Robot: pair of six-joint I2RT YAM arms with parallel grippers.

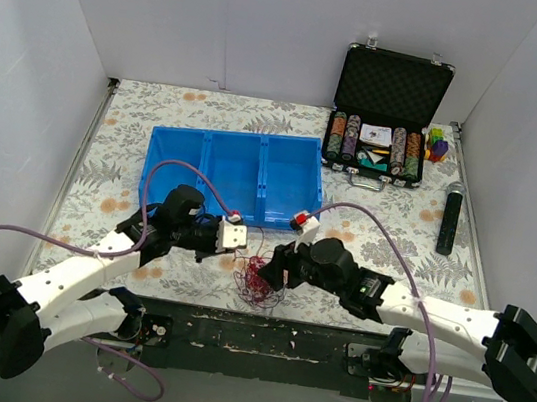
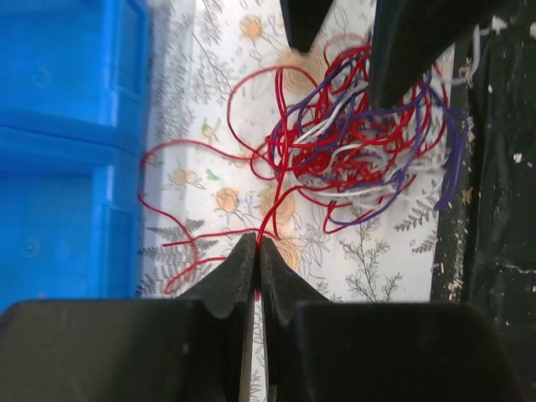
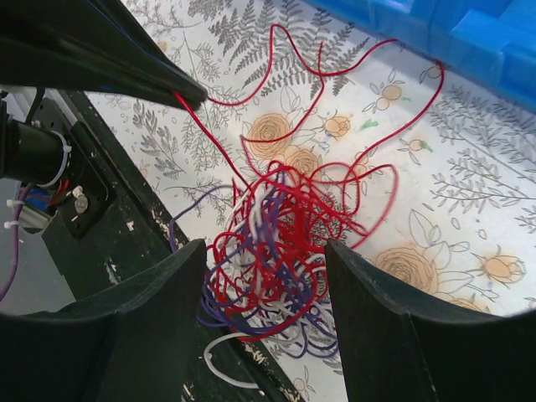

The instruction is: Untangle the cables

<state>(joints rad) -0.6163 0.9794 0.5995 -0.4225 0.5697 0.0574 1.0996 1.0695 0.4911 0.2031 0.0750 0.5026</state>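
The cables [image 1: 257,280] are a tangle of thin red, purple and white wires near the table's front edge, between my two grippers. My left gripper [image 2: 257,244] is shut on a single red cable [image 2: 272,201] that runs from the tangle [image 2: 352,151] to its tips. In the right wrist view that gripper [image 3: 194,96] shows at upper left, pinching the same red strand. My right gripper [image 3: 264,251] is open and hangs over the tangle [image 3: 276,243], one finger on each side and neither pressing it. From above, the left gripper [image 1: 243,255] is left of the tangle and the right gripper [image 1: 273,271] is right of it.
A blue three-compartment bin [image 1: 233,170] stands just behind the grippers. An open black case of poker chips [image 1: 387,118] is at the back right, with a small coloured toy [image 1: 438,146] beside it. A black cylinder [image 1: 450,218] lies at the right. The black front edge [image 1: 260,326] runs right under the tangle.
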